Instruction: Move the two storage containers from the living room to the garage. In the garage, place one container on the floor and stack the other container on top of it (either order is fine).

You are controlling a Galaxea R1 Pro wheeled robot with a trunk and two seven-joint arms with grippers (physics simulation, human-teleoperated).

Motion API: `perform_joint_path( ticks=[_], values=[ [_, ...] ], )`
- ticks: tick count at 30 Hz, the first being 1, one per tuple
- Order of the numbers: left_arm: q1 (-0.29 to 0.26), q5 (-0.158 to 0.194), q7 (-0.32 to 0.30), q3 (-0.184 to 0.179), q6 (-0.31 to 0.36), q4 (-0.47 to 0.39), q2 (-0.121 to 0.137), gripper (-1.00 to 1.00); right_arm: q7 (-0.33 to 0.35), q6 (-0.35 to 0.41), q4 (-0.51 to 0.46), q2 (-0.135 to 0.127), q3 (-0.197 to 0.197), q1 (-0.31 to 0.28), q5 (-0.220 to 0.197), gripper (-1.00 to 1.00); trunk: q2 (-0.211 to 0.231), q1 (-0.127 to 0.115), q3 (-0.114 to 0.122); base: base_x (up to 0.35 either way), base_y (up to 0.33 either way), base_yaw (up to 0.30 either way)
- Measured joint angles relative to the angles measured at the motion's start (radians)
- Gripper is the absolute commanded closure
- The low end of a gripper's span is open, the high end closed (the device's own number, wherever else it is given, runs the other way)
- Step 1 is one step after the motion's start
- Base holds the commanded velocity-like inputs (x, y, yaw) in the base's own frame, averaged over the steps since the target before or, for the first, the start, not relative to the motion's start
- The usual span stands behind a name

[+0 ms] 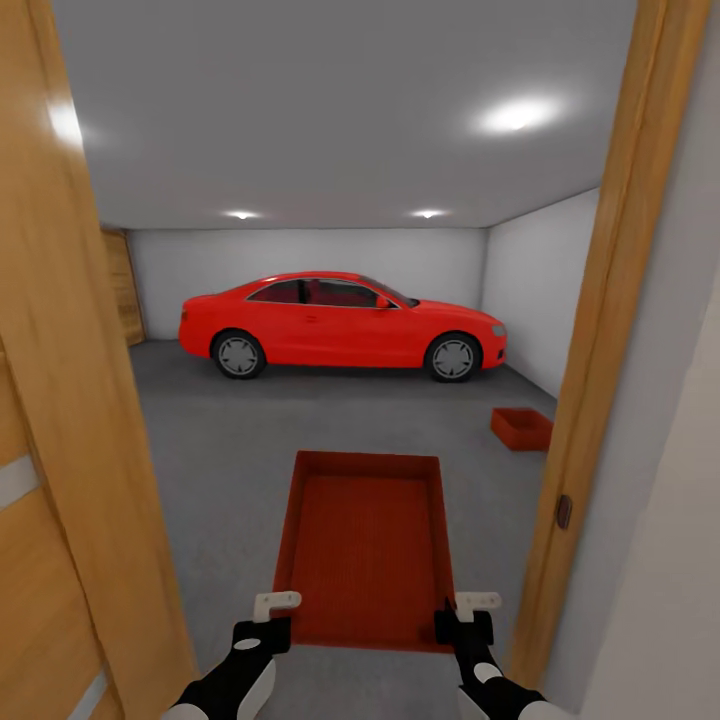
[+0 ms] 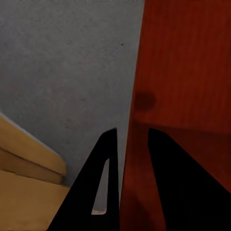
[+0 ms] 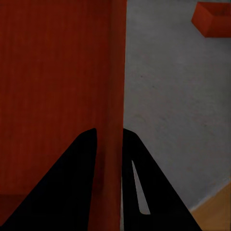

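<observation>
Both grippers are clamped on the carried bin [image 1: 365, 545], the left gripper [image 1: 272, 618] on its left wall and the right gripper [image 1: 466, 618] on its right wall, near the corners closest to the robot. In each wrist view one finger is seen inside the wall and one outside, with the wall pinched between them. The bin is held level in the doorway, between the wooden door [image 1: 60, 480] on the left and the door frame [image 1: 600, 380] on the right, above the grey floor [image 1: 220, 440] of the garage. The second bin [image 1: 521, 428] sits on that floor ahead and to the right, near the white wall, with a red car [image 1: 340, 325] well behind it. To stack well, the base should be driven through squarely so neither jamb is clipped, then turned toward the second bin. The carried bin should be kept level, aligned wall over wall, lowered until it seats, and only then released.
</observation>
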Motion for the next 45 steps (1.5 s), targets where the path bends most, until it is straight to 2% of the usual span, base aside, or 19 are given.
perform_joint_path(
  ticks=[5,9,12,21,26,31,32,33,45],
  values=[
    [0.0,0.0,0.0,0.0,0.0,0.0,0.0,1.0,0.0,0.002,-0.001,0.0,-0.002,0.0,0.002,1.0,0.0,0.0,0.0,0.245,0.0,-0.001],
    [0.0,-0.018,-0.004,0.01,-0.001,-0.002,0.001,1.0,-0.005,-0.011,0.005,0.003,0.005,0.0,-0.008,1.0,0.0,0.0,0.0,0.0,0.0,0.0],
    [0.0,-0.021,-0.005,0.008,-0.001,-0.002,0.001,1.0,-0.006,-0.02,0.013,0.003,0.025,0.0,-0.033,1.0,0.0,0.0,0.0,0.0,0.0,0.0],
    [0.0,-0.022,-0.005,0.014,-0.001,-0.002,0.001,1.0,-0.006,-0.006,0.002,0.002,0.056,0.0,-0.055,1.0,0.0,0.0,0.0,0.007,0.005,0.0],
    [0.0,-0.022,-0.005,0.014,-0.001,-0.002,0.001,1.0,-0.01,-0.006,0.003,0.001,0.103,0.0,-0.1,1.0,0.0,0.0,0.0,0.079,0.086,0.0],
    [0.0,-0.023,-0.005,0.008,-0.001,-0.002,0.001,1.0,-0.009,-0.021,0.015,0.001,0.178,0.0,-0.185,1.0,0.0,0.0,0.0,0.012,0.013,0.0],
    [0.0,-0.011,-0.003,0.005,-0.001,-0.003,0.001,1.0,-0.003,-0.008,0.003,0.002,0.009,0.0,-0.01,1.0,0.0,0.0,0.0,0.004,0.004,0.0],
    [0.0,-0.011,-0.003,0.006,-0.001,-0.003,0.001,1.0,-0.002,-0.006,0.002,0.002,-0.001,0.0,-0.001,1.0,0.0,0.0,0.0,0.002,0.003,0.0],
    [0.0,-0.009,-0.004,0.005,-0.001,-0.003,0.002,1.0,-0.001,-0.006,0.001,0.002,-0.003,0.0,0.002,1.0,0.0,0.0,0.0,0.102,0.0,0.0]
  ],
)
